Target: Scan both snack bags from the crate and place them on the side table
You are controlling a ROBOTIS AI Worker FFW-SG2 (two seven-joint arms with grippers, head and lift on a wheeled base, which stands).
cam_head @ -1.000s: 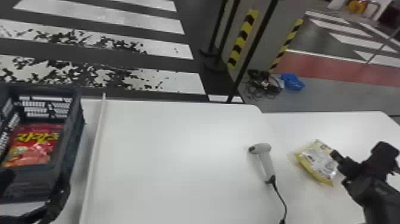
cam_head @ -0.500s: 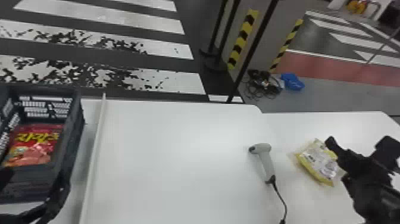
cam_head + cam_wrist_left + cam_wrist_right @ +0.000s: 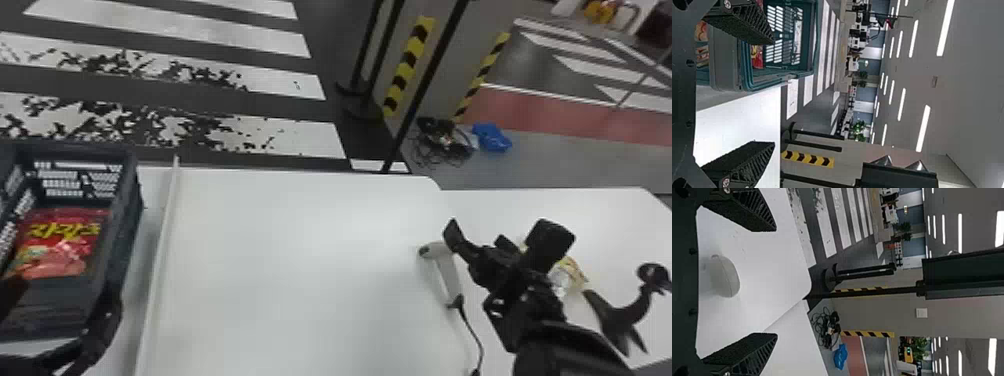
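In the head view my right gripper point(image 3: 553, 254) stands open above the side table point(image 3: 535, 205) and the right part of the main table point(image 3: 300, 260). Partly behind it, the yellow snack bag point(image 3: 575, 275) lies on the side table. The grey scanner point(image 3: 446, 272) rests beside its left finger; in the right wrist view the scanner point(image 3: 727, 276) shows between the spread fingers of my right gripper point(image 3: 775, 282), touching neither. A red snack bag point(image 3: 65, 245) lies inside the dark crate point(image 3: 122, 235). My left gripper point(image 3: 60, 302), open, is at the crate's near side; the left wrist view shows my left gripper point(image 3: 773, 92) with nothing held.
A raised white strip point(image 3: 162, 240) runs along the table beside the crate. The scanner's cable point(image 3: 471, 330) trails toward the near edge. Behind the tables stand black posts point(image 3: 430, 75), with cables point(image 3: 442, 140) and a blue item point(image 3: 491, 137) on the floor.
My right gripper has moved left from beside the yellow bag to near the scanner. The left gripper, both bags and the scanner have kept their places.
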